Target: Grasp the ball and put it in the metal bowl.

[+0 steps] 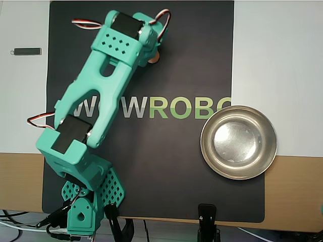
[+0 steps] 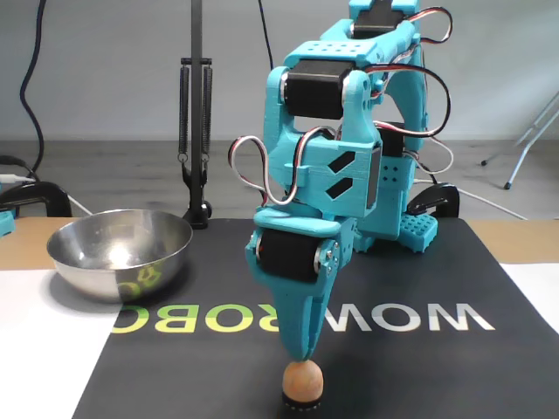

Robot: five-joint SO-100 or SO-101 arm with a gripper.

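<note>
Overhead view shows the black mat [image 1: 151, 166] as the landmark for everything else: the arm [image 1: 108, 70] stretches from the mat's near-left corner up toward its far edge, the bowl [image 1: 238, 142] sits on the mat's right edge, half over onto the white sheet, and the ball [image 1: 155, 58] is a sliver of tan peeping out beside the wrist near the mat's far edge.

From the fixed view, the gripper [image 2: 300, 353] points straight down with its tip touching or just above the top of the ball [image 2: 302, 381], which rests on the mat close to the camera-side edge, on what looks like a small dark ring. Whether the jaws stand apart or together I cannot tell; they are seen edge-on as one tapering wedge.

The step in hand looks like the grasp itself. To do it well, the fingers should straddle the ball's widest part (not pinch its crown, where a smooth sphere would squirt out), close gently, and lift straight up before swinging across the mat to the bowl [image 2: 120, 253].
</note>
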